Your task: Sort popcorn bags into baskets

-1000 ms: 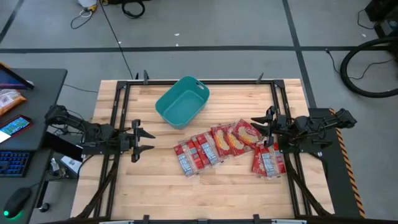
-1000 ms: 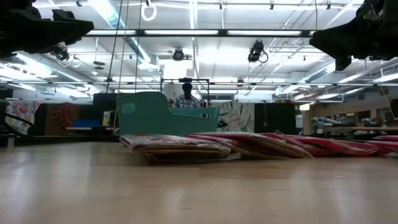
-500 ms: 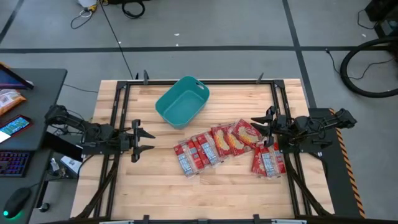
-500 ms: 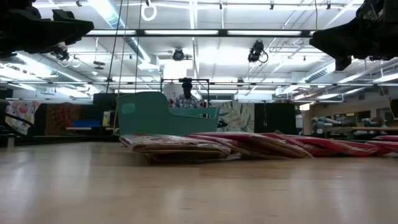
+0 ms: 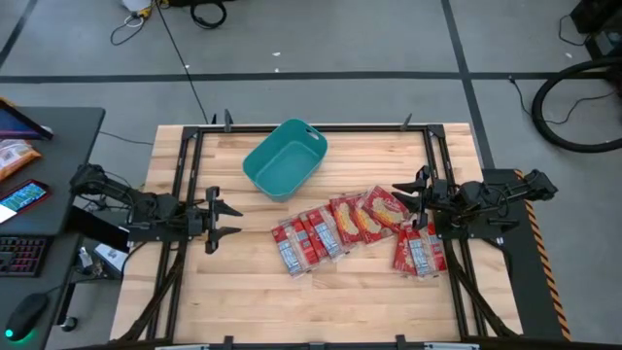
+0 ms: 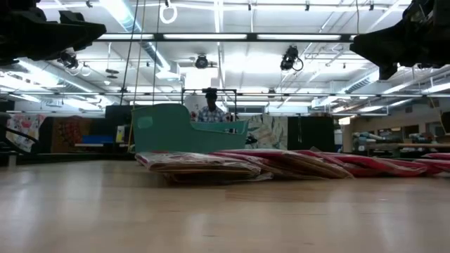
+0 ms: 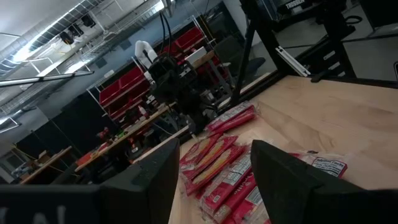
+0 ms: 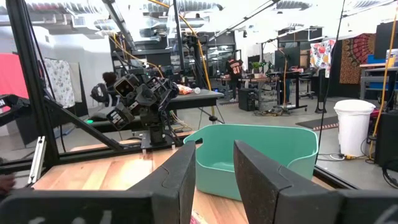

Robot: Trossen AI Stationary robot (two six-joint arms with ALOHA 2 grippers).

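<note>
Several red popcorn bags [image 5: 335, 227] lie flat in an overlapping row across the table's middle, with two more [image 5: 416, 253] near the right arm's base. In the low view the bags [image 6: 281, 163] form a low stack. The teal basket [image 5: 284, 158] stands on its base toward the far edge; the right wrist view shows it [image 8: 261, 155] straight ahead. My left gripper [image 5: 231, 221] hovers open at the left, pointing at the row [image 7: 217, 171]. My right gripper [image 5: 398, 197] is open, raised over the row's right end.
Black frame rails [image 5: 185, 185] run along the table's left and right sides and its far edge. Bare wood [image 5: 321, 306] spans the near part of the table. A desk with a keyboard and phone [image 5: 24, 199] stands off to the left. A person [image 6: 211, 105] shows far behind the basket.
</note>
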